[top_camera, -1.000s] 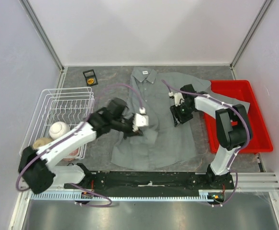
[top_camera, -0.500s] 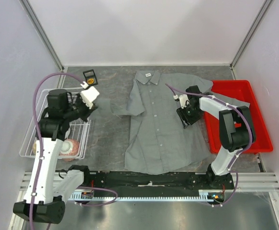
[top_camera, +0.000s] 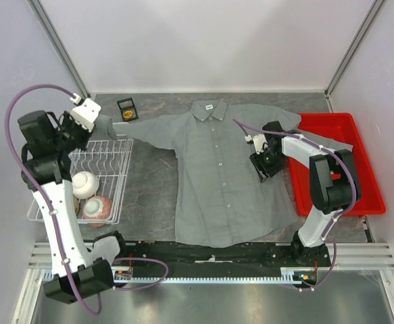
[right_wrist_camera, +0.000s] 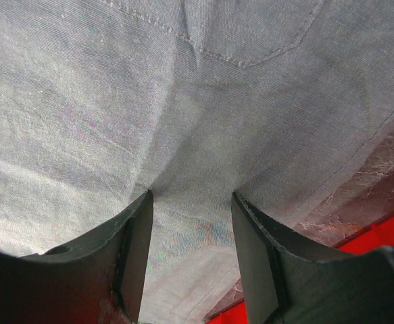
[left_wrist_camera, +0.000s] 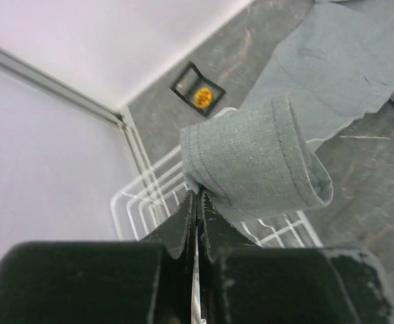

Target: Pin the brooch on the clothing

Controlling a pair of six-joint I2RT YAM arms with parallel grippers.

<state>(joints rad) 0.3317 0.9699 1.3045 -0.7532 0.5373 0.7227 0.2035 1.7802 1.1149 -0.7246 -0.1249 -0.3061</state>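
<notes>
Starting at the left: your left end effector (left_wrist_camera: 198,197) is pressed together on the sleeve cuff (left_wrist_camera: 251,162), holding it raised over the dish rack (top_camera: 124,177). The likely risks are that a harder pull slips the cuff out or drags the whole shirt (top_camera: 217,182) leftward, or that a dropped sleeve snags the rack wires. The brooch (left_wrist_camera: 203,98) sits in its small black case (top_camera: 122,103) on the table (top_camera: 149,189) at the back, just beyond the rack and apart from the shirt, so pinning hasn't begun. It's tiny, and a slightly off grasp could flick it away. Your right end effector (right_wrist_camera: 191,202) is spread, tips down on the shirt's chest, with nothing clamped that you can see; if it lifts, the cloth probably loses its anchor. The far sleeve (top_camera: 335,145) lies over the red bin (top_camera: 362,175). Hard to make out: the brooch's pin and clasp, whether the case has a lid, the right fingertips in the top view, and the far sleeve's end.
</notes>
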